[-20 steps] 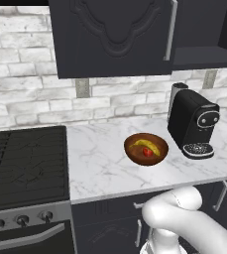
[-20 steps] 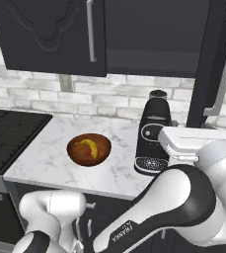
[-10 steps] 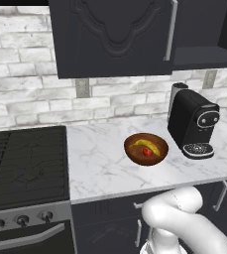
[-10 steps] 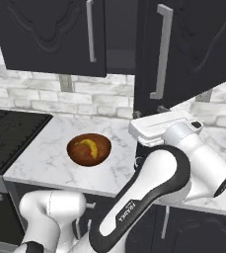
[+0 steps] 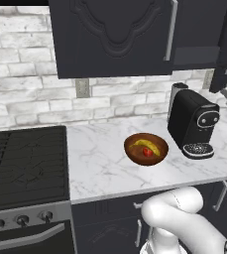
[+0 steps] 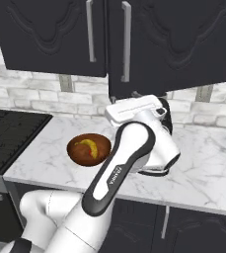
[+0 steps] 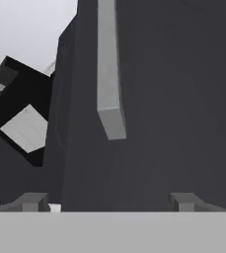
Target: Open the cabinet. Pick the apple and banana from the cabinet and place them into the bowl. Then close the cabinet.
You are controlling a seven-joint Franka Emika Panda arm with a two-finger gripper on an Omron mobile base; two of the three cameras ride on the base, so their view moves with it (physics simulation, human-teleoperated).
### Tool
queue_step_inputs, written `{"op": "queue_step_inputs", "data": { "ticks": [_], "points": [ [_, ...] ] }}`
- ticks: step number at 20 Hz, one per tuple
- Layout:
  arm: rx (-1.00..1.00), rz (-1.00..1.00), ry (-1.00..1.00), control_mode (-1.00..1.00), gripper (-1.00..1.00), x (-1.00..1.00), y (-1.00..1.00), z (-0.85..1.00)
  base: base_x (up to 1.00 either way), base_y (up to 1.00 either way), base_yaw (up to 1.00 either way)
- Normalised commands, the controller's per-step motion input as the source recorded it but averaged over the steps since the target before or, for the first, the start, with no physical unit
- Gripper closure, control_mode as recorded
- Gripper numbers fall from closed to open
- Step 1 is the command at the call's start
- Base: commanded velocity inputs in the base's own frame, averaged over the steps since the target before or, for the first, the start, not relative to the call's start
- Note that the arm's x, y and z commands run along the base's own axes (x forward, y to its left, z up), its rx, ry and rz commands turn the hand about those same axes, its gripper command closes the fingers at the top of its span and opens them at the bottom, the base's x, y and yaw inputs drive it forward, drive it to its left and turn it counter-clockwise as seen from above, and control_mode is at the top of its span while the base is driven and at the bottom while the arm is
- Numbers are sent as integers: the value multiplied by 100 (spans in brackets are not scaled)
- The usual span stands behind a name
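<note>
Marble counter (image 5: pixel 105 168) bearing the bowl (image 5: pixel 145 148) with banana (image 5: pixel 148 145) and apple (image 5: pixel 147 152), beside the coffee machine (image 5: pixel 193 122); above, the cabinet (image 6: pixel 169 44), its right door ajar, faced by the gripper (image 7: pixel 109 200), fingers spread and empty.

Matte black cabinet (image 6: pixel 169 44) with silver handles (image 6: pixel 126 42). The reddish-brown bowl (image 5: pixel 145 149) holds a yellow banana (image 5: pixel 147 144) and red apple (image 5: pixel 147 153). The tabletop (image 5: pixel 102 166) is white marble with grey veins.

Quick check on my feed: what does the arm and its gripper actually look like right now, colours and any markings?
The arm is glossy white with rounded, bulbous links and a dark grey band running along one link, printed with small white lettering. The hand is a flat white block. In the hand view the gripper ends in two small dark grey fingertips.
</note>
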Motion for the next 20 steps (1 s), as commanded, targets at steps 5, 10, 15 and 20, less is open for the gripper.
{"op": "queue_step_inputs", "data": {
  "ticks": [5, 10, 15, 20],
  "points": [
    [0, -2, -4, -100, -100, 100, 62, 0, 0, 0, 0],
    [4, -2, 0, -100, -100, 100, 36, 0, 0, 0, 0],
    [22, 0, 0, -100, -100, 99, 19, 17, 0, 0, 0],
    [16, 1, -1, -100, -100, 17, 82, 19, 0, 0, 0]
  ]
}}
